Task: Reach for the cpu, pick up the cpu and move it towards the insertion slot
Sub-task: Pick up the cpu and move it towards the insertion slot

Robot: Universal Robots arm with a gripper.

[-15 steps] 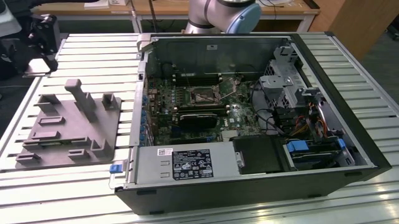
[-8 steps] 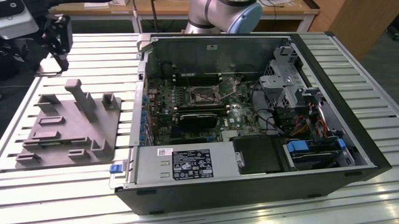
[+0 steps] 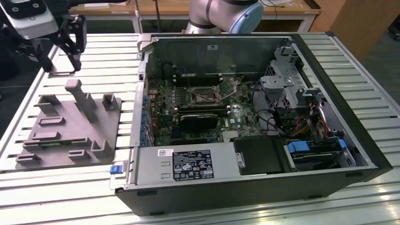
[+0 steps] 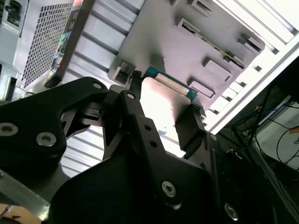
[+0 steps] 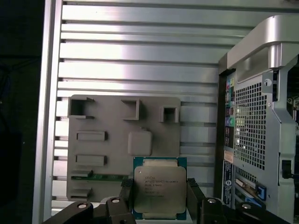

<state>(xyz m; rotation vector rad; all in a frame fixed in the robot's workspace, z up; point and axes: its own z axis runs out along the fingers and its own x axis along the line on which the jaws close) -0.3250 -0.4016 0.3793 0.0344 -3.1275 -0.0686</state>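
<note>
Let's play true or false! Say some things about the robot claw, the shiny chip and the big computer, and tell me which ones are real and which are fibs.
1. The gripper is shut on the cpu. True.
2. The cpu sits in the insertion slot. False: the gripper holds it outside the computer case, and the slot's dark centre is bare.
3. The computer case lies open, with its boards and cables showing. True.
4. The grey fixture block is inside the computer case. False: it lies on the slatted table beside the case, on the exterior view's left.
</note>
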